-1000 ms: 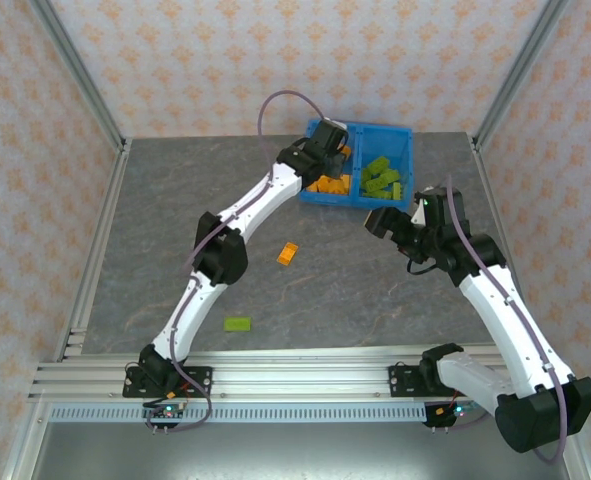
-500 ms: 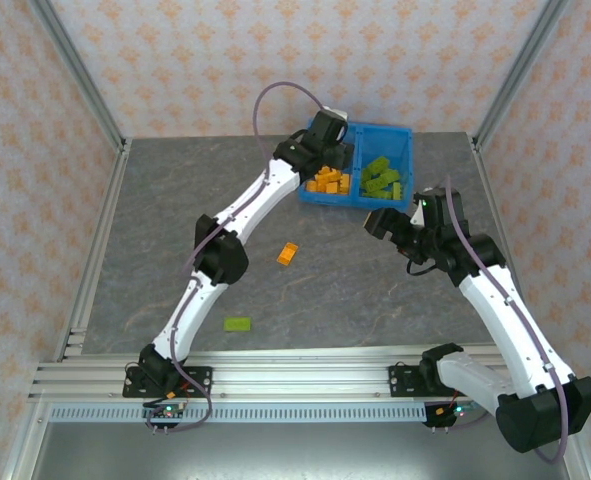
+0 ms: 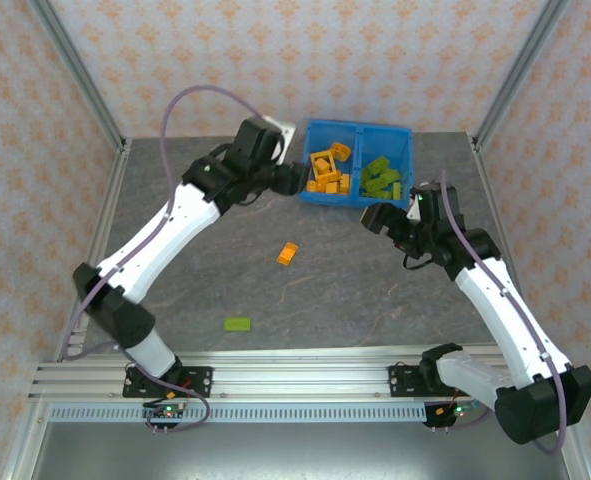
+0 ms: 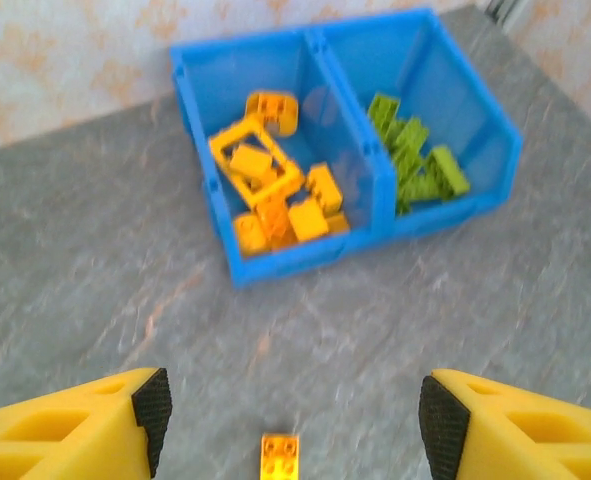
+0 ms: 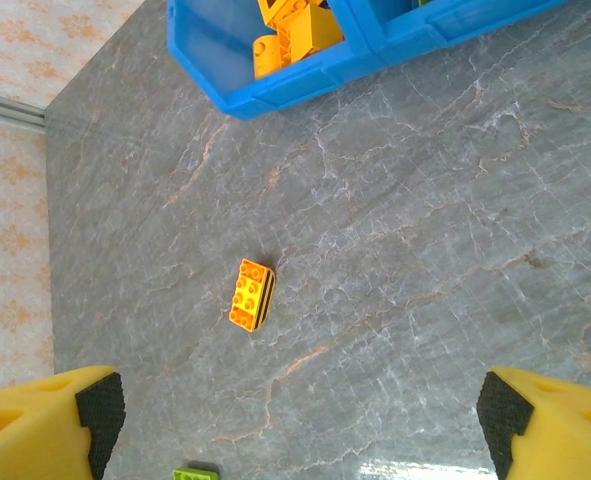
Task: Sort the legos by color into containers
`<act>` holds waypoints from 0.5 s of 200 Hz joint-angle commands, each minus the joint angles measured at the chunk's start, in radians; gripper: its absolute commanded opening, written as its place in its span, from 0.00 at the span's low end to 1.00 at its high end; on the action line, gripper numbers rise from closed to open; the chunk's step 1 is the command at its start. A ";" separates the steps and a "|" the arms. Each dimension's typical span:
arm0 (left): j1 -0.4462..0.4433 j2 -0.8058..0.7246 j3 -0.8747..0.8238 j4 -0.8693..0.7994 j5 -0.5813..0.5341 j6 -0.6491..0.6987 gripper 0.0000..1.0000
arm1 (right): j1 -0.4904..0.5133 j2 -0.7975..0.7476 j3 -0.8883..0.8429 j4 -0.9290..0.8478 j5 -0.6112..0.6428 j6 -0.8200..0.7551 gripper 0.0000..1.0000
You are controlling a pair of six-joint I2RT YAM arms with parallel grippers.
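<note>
- my left jaws stand wide apart and hold nothing; their yellow fingers point(image 4: 65, 430) frame the view from the left wrist, black pads facing each other.
- seen from above, the left jaws hang just beside the left wall of the blue bin point(image 3: 360, 125), over the grey worktop point(image 3: 175, 230).
- the bin's left compartment point(image 4: 225, 90) holds the orange legos point(image 4: 295, 215), among them a hollow orange frame point(image 4: 235, 133) lying tilted on the pile.
- the right compartment point(image 4: 425, 90) holds the lime green legos point(image 4: 415, 170), heaped toward its near wall.
- one loose orange brick point(image 3: 288, 254) lies on the worktop well in front of the bin; in the left wrist view it sits low between my fingers, studs up.
- my right jaws are also spread and empty, their yellow fingers point(image 5: 45, 420) at the bottom corners of the right wrist view.
- from above, the right jaws hover near the bin's front right corner, apart from it.
- the right wrist camera sees the same orange brick in mid worktop, the bin's front wall at the top.
- a loose green brick point(image 3: 238, 324) lies near the worktop's front edge, well apart from the orange one.
</note>
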 commanded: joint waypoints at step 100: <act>-0.050 0.181 -0.403 0.110 0.002 -0.084 0.69 | 0.006 0.014 0.004 0.028 0.007 0.008 0.93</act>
